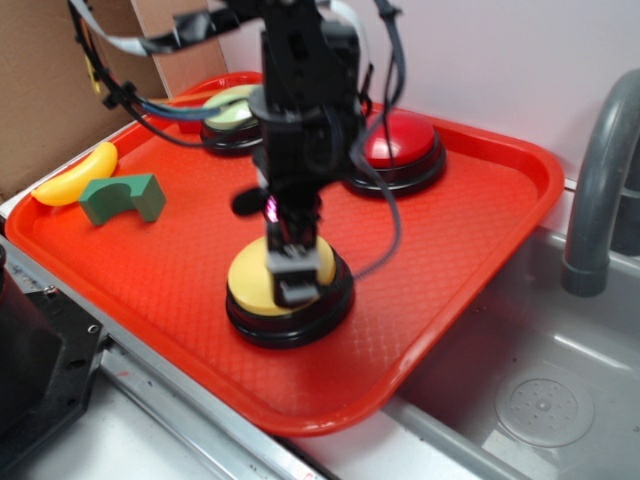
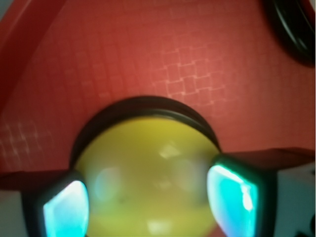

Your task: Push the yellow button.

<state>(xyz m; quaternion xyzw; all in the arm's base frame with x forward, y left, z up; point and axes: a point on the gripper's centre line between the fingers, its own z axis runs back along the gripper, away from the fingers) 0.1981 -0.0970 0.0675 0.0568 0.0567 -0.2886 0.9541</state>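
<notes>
At the far left of the red textured plastic tray [image 1: 450,270] in the exterior view lies a small yellow banana-shaped toy [image 1: 75,176], with a green arch-shaped block [image 1: 124,198] just beside it on its right. Behind these, at the tray's back edge, stands a pale green-capped round push button [image 1: 228,112] on a black base, partly hidden by the arm.

Near the middle of the tray, toward its front edge, sits the large round yellow push button [image 1: 262,285]: a glossy yellow dome cap seated in a black circular base with a raised black rim. The black robot gripper [image 1: 292,278] points straight down onto the dome, its tip seeming to touch the cap just right of centre. In the wrist view the yellow cap [image 2: 148,182] fills the lower middle of the picture, showing pale reflections on its smooth surface, with the black rim arching over it. The fingertips [image 2: 234,195] stand apart on either side of the dome, so the jaws are spread and grasp nothing.

Further right, at the back, a red dome-capped push button [image 1: 405,140] stands on its own black base. Beyond the tray's right edge are a grey metal sink [image 1: 540,400] and a grey curved faucet pipe [image 1: 600,170].
</notes>
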